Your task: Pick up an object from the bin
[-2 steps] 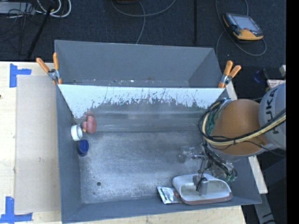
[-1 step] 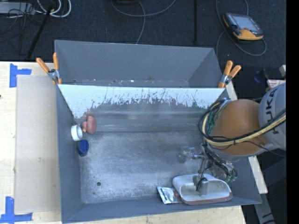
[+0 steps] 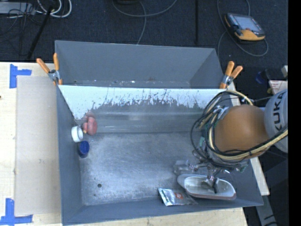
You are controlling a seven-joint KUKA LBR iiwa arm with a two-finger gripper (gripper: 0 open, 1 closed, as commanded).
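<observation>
ok, gripper [image 3: 214,179] is down in the near right corner of the bin [image 3: 141,74], directly over a pale grey oval thing [image 3: 193,185]. it looks like a small shoe or insole with a dark reddish edge, lying flat on the floor close to the front wall. gripper's lower end seems to touch or press into the middle of that oval, but the orange cover [image 3: 240,126] and the cable bundle [image 3: 207,124] sit above it and hide most of the mechanism, so i can't tell how wide it's open or whether it has hold of anything. right end of the oval runs toward the bin's right wall in plain view, outline there is clear and rounded. just left of the oval, touching or nearly touching its left tip, is a small crumpled silvery wrapper [image 3: 168,196] with a bit of orange-red on it, up against the front wall; print unreadable. well apart, at the far left of the floor, three small things sit in a loose cluster by the left wall: a pink rounded lump [image 3: 90,125], a white cap [image 3: 76,133] just beside and below it, and a blue cap [image 3: 83,148] near, lower down. can't tell if pink and white touch. tiny dark speck [image 3: 99,186] on the floor left of centre, too small to identify. arm [image 3: 277,117] is cut off at the right side of the view.
</observation>
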